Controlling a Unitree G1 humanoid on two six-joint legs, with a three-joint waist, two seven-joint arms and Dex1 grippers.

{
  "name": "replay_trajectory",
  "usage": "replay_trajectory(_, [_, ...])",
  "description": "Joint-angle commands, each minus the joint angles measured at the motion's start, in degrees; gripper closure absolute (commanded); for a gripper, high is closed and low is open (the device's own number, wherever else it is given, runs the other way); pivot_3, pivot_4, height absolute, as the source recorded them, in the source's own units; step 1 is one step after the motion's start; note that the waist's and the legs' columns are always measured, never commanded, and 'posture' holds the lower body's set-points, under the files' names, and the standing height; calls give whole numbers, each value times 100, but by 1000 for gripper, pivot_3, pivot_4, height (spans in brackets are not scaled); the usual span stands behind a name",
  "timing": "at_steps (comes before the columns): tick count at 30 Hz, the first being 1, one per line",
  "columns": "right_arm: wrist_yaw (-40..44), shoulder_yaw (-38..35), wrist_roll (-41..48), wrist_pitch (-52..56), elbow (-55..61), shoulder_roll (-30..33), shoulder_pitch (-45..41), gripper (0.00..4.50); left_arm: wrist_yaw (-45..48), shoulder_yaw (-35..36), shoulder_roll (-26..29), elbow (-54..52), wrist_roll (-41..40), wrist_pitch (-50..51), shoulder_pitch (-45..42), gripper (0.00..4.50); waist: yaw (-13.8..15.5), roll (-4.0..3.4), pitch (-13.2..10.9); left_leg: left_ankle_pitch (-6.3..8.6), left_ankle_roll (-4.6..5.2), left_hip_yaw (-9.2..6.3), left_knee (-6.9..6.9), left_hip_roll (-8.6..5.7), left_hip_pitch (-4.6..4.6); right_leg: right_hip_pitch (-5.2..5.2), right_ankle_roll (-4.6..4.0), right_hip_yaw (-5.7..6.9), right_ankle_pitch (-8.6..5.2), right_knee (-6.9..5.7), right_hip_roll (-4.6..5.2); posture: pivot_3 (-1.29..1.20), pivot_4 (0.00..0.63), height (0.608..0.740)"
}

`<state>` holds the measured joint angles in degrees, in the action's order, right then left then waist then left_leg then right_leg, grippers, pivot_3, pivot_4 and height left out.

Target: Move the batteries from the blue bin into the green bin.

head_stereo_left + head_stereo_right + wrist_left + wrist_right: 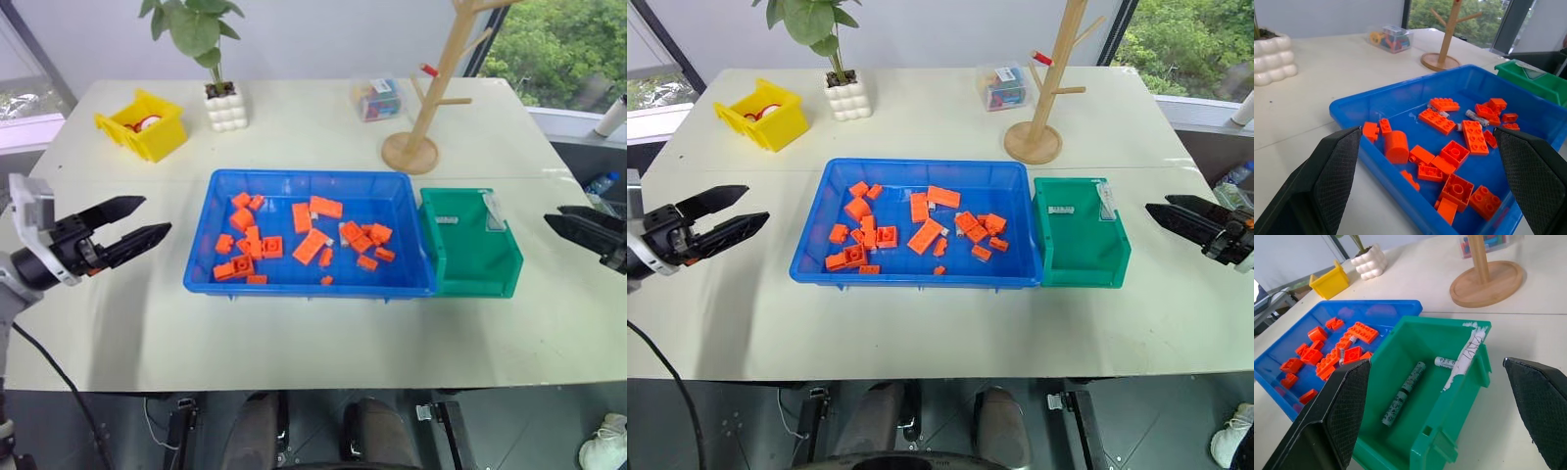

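Right wrist view: slim silver batteries (1403,394) lie in the glossy green bin (1449,431); both hands (137,223) (1176,212) released, empty.

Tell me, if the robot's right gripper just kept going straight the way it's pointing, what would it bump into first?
Most likely the green bin: the open right gripper points level toward it across bare table. It may ride high enough to pass over the rim; depth is unclear.

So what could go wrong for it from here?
A few batteries left in the blue bin lie wedged among orange blocks, so a gripper might grab a block instead. They are slim and could slip or roll. A drop could also miss the green bin.
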<state>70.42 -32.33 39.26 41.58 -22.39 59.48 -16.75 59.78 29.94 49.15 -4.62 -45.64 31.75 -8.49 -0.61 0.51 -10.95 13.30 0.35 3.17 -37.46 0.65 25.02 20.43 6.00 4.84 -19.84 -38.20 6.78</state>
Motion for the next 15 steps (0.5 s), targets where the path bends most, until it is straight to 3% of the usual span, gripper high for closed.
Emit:
replay_trajectory(1, [-28,-229,168,28,239,-11,37,44,54,-67,-16,-49,165,-256,-17,0,1,0,0,0,0,0,0,0,0,0,0,0,0,0,0,0,150,739])
replay_trajectory(15, [-193,-88,115,-125,246,-186,-69,44,78,-489,-184,9,329,-360,-233,0,9,0,0,0,0,1,0,-1,-1,0,0,0,0,0,0,0,150,739])
